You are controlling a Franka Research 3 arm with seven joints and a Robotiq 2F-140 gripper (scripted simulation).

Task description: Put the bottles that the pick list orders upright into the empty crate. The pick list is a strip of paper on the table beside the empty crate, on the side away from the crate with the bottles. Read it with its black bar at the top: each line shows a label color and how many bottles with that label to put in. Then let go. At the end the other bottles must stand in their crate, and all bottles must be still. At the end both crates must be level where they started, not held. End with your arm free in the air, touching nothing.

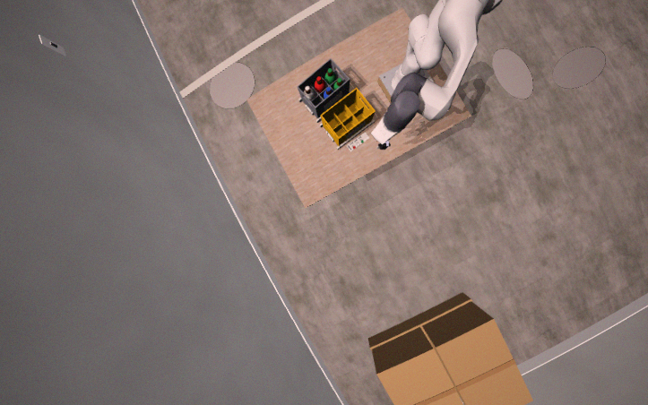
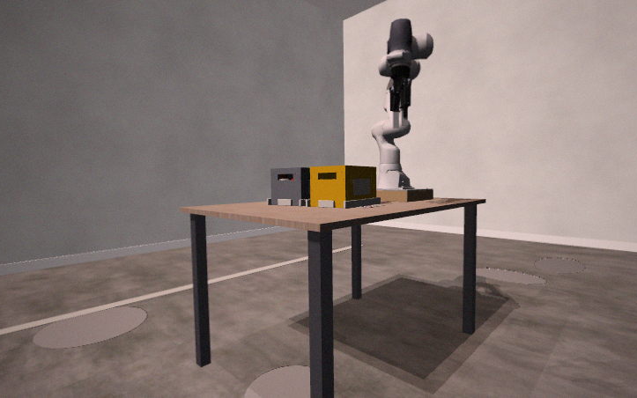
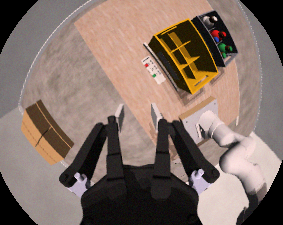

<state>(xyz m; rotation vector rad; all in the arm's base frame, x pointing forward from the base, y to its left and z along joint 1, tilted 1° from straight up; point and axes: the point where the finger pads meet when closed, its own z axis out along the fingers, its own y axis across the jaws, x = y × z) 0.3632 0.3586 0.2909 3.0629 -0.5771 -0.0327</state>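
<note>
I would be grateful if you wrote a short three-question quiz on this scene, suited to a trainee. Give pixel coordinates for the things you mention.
1. True or false: the yellow crate (image 1: 338, 142) (image 2: 327, 190) (image 3: 193, 92) already holds a red bottle.
2. Which is nearer the pick list (image 1: 357, 143) (image 3: 153, 70): (a) the yellow crate, (b) the dark gray crate (image 1: 318, 111) (image 2: 288, 190) (image 3: 230, 60), or (c) the cardboard box (image 1: 460, 352) (image 3: 45, 135)?
3. Fill in the blank: the jaws stand apart with ____ between them.

Key: 1. False; 2. a; 3. nothing.
</note>
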